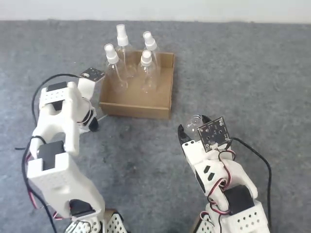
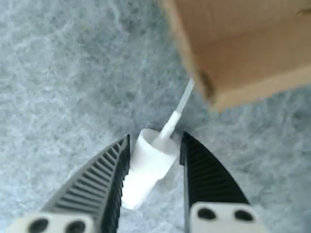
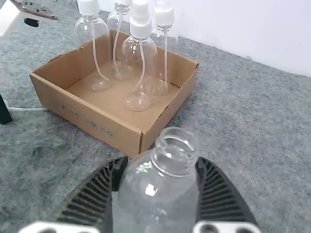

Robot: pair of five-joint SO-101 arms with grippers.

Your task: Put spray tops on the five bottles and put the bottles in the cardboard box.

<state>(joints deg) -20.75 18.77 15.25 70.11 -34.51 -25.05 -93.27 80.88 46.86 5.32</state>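
Observation:
An open cardboard box [image 1: 136,110] sits at the back middle of the grey carpet, with several clear bottles [image 1: 146,68] standing in it, each capped with a white spray top. My left gripper [image 1: 92,124] is down by the box's front-left corner [image 2: 243,58], shut on a white spray top [image 2: 148,165] whose thin tube [image 2: 181,107] points toward the box. My right gripper [image 1: 189,128] is in front of the box's right corner, shut on an upright clear bottle [image 3: 165,184] with an open neck [image 3: 177,144] and no top. The capped bottles [image 3: 138,53] stand beyond it.
Grey carpet [image 1: 243,73] lies open to the right of the box and between the arms. A white wall runs along the back edge. Black cables [image 1: 257,160] trail beside both arm bases. The box's front wall [image 3: 87,116] faces the arms.

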